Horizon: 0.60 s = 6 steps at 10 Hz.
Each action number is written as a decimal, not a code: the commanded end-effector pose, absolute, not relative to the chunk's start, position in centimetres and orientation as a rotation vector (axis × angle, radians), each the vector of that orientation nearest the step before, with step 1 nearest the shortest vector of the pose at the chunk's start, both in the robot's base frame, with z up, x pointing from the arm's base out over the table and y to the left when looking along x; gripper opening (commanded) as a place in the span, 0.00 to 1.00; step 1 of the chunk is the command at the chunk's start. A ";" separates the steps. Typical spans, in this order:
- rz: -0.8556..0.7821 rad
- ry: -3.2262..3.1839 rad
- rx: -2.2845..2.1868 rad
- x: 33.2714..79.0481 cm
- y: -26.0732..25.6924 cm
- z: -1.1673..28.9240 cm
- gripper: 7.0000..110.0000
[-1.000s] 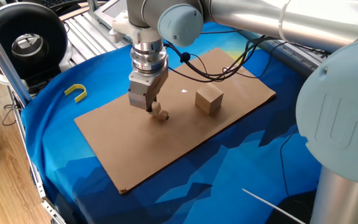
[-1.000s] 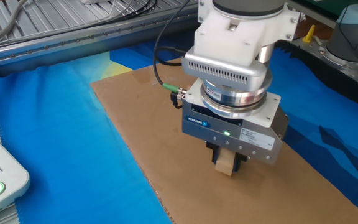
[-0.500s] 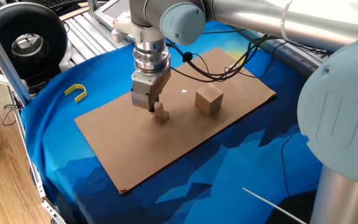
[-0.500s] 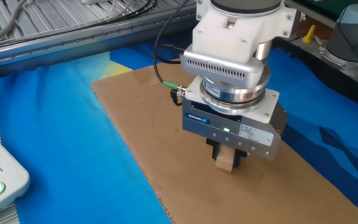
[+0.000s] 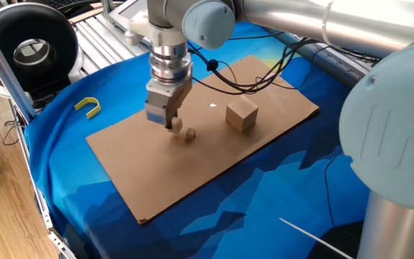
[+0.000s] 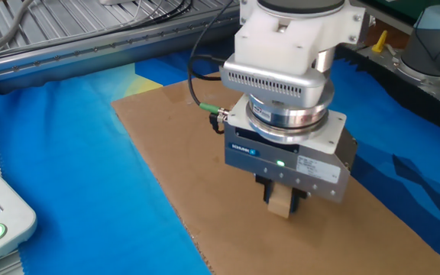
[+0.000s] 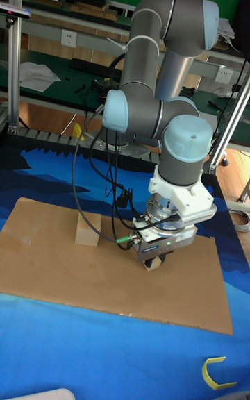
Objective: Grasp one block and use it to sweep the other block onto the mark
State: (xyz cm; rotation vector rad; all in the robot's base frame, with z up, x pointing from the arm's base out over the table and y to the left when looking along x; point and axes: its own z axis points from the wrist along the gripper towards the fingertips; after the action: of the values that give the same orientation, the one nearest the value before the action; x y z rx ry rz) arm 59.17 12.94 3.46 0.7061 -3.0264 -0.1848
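Brown cardboard [image 5: 157, 173] lies flat on the blue cloth [image 5: 85, 79] that covers my table; everything I care about sits on that sheet. From one fixed view I see the gripper [image 5: 169, 126] pointing straight down near the middle of the board; the other fixed view shows its fingers clamped on the pale mid-sized block [image 6: 281, 202], whose lower part pokes out below the fingers, at or just above the cardboard; I cannot tell if it touches. The tiniest cube [image 5: 190, 134] rests on the board just beside the gripper, on the side toward the big tan cube [image 5: 241, 116], with a sliver of cardboard showing between it and the held block. The big cube stands well apart from both; a small white speck [image 5: 213, 106] lies between it and the arm's wrist in that view. I cannot find the dark mark in any view. In the tall fixed view the fingers and the lower part of the block show below the gripper's body; a yellow U-shaped piece [image 7: 215, 371] lies on the cloth off the board.
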 end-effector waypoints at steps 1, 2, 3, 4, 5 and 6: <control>-0.294 -3.095 0.524 61.5 16.6 4.6 0.00; -0.280 -3.113 0.469 62.1 16.9 4.5 0.00; -0.325 -3.142 0.338 62.4 18.2 4.0 0.00; -0.302 -3.188 0.219 63.6 18.6 3.3 0.00; -0.226 -3.218 0.173 64.6 18.1 3.1 0.00; -0.199 -3.224 0.122 64.9 18.5 3.3 0.00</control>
State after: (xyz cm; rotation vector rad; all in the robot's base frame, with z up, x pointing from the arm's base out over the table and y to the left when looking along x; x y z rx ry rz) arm 63.17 17.31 3.33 0.3121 -3.1720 -0.2251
